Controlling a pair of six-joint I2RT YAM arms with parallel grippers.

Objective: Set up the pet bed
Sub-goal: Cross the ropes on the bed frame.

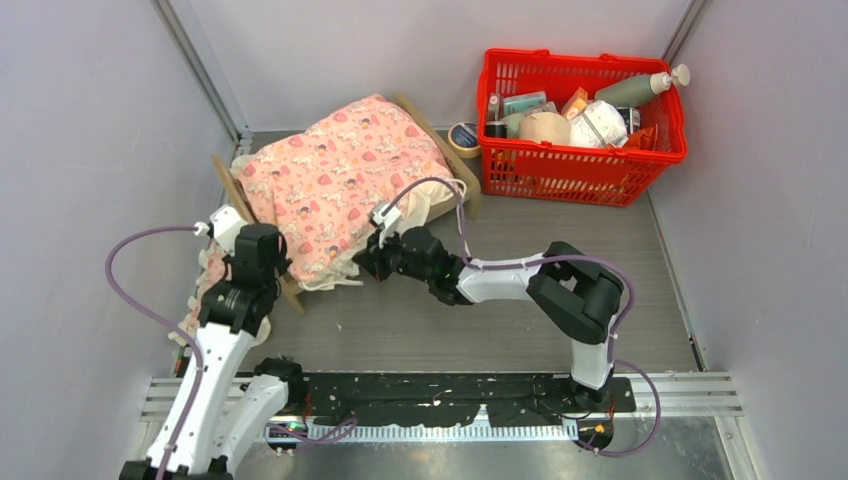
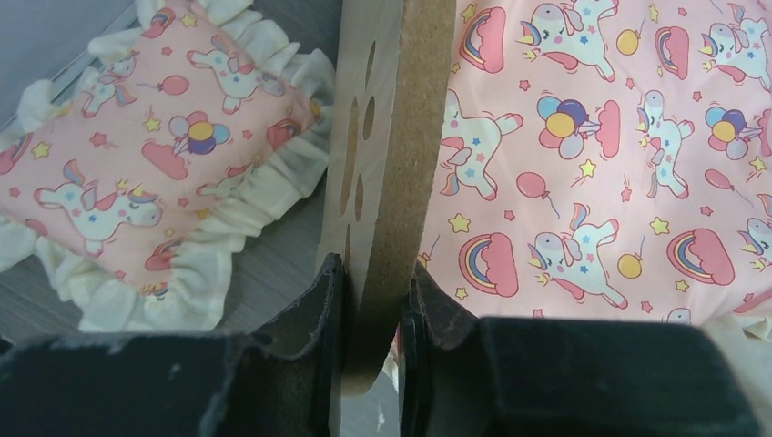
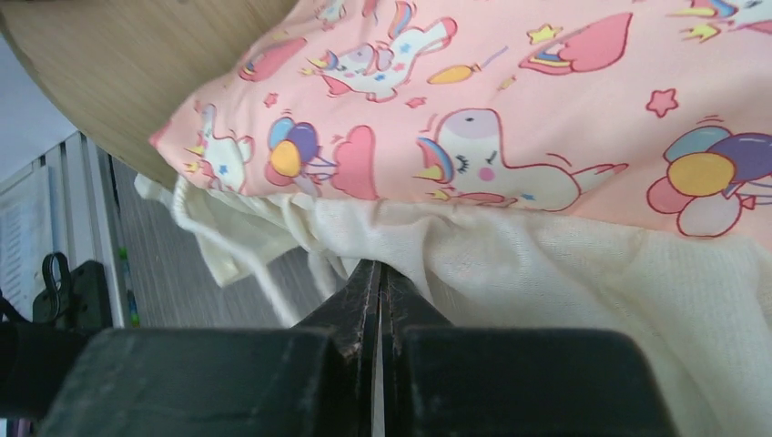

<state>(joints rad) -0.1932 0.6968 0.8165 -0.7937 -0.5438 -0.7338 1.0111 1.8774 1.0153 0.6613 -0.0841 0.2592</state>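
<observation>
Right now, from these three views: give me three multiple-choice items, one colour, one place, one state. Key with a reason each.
1. What colour is the basket? A blue; B red; C green.
2. Where is the pillow? A in the basket; B on the table, beside the bed's headboard, clear of the blanket; C lifted off the table.
3. What state is the left gripper in? A wide open, holding nothing; B shut on the pillow; C shut on the headboard.

Key:
1 B: its mesh walls are red in the top view.
2 B: the left wrist view shows it lying on the grey surface, on the other side of the paw-cutout board from the blanket.
3 C: the board sits clamped between its fingers.
</observation>
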